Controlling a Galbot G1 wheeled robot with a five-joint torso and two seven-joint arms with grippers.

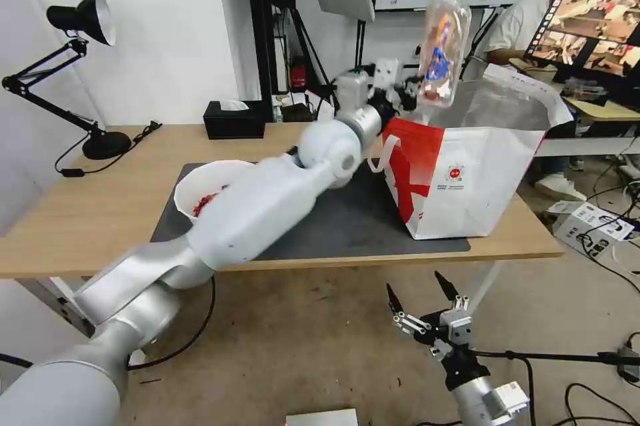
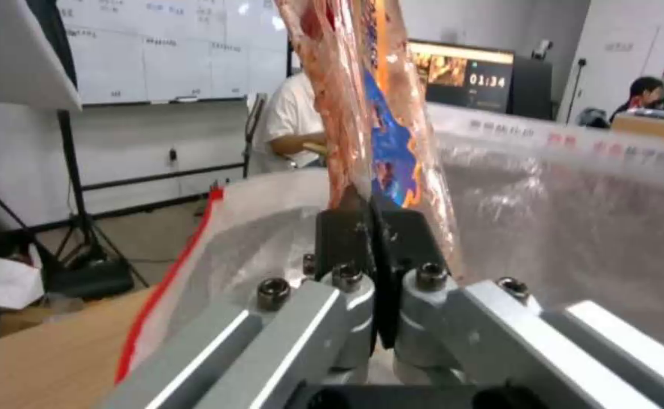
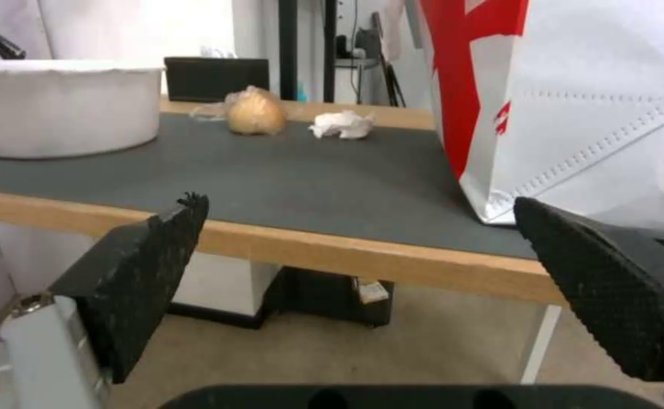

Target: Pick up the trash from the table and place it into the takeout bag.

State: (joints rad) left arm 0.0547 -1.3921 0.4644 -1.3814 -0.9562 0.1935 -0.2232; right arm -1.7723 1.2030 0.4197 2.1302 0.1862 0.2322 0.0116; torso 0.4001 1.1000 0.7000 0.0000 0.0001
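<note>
Nearest, the right gripper (image 1: 424,294) hangs below the desk (image 1: 80,226) edge, black ridged fingers (image 3: 146,272) spread; its wrist view shows a beige knotted lump (image 3: 254,112) and crumpled white tissue (image 3: 342,124) on the dark grey mat (image 3: 286,176); beyond, the left gripper (image 2: 370,218) pinches the clear plastic packet (image 1: 443,53) upright above the foil-lined white-and-red takeout bag (image 1: 467,179); the white round bowl (image 1: 200,189) sits on the mat.

A black desk lamp (image 1: 83,66) stands beside a black tissue box (image 1: 233,119).
</note>
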